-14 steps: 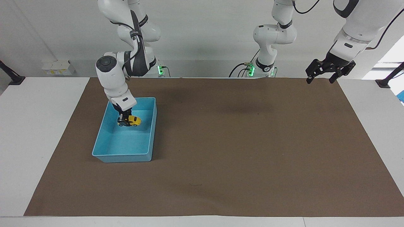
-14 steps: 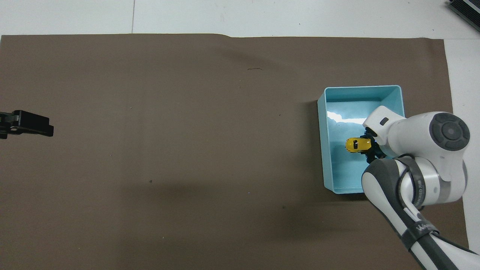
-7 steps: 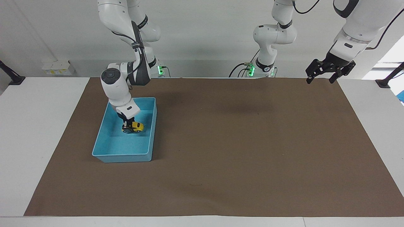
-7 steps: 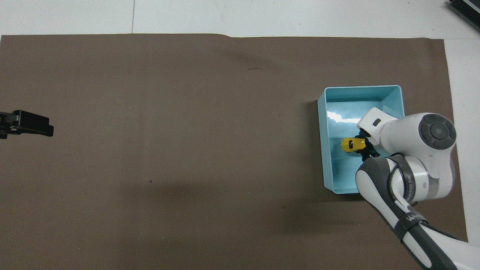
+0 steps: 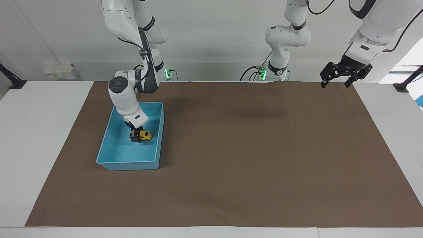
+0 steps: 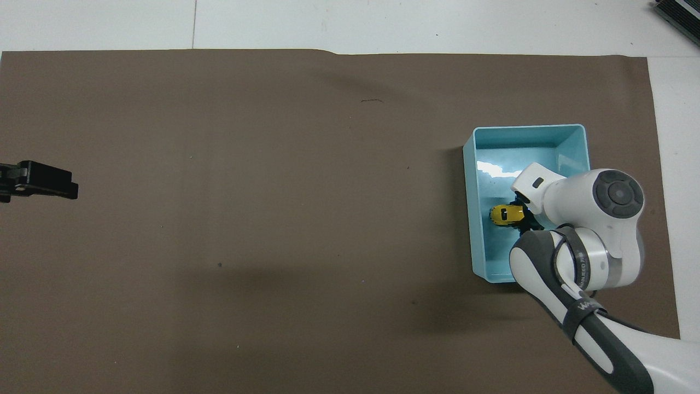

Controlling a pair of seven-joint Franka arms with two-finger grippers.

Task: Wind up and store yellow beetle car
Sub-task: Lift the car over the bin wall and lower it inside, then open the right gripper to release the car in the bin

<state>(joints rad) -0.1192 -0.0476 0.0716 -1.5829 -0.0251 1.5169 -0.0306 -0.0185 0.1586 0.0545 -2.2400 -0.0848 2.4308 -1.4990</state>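
The yellow beetle car (image 5: 144,135) is seen low inside the blue bin (image 5: 112,162), flanked by the right gripper (image 5: 135,136); whether it is gripped cannot be told. The left gripper (image 5: 345,75) is held wide, waiting.

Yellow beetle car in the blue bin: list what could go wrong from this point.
1. The right gripper sits low inside the blue bin, right at the yellow beetle car; whether its jaws have let go cannot be told, so lifting now could drag the car back out.
2. The car is on its wheels; if wound, it may roll into the bin wall.
3. The left gripper waits over the mat's edge, too distant to help.
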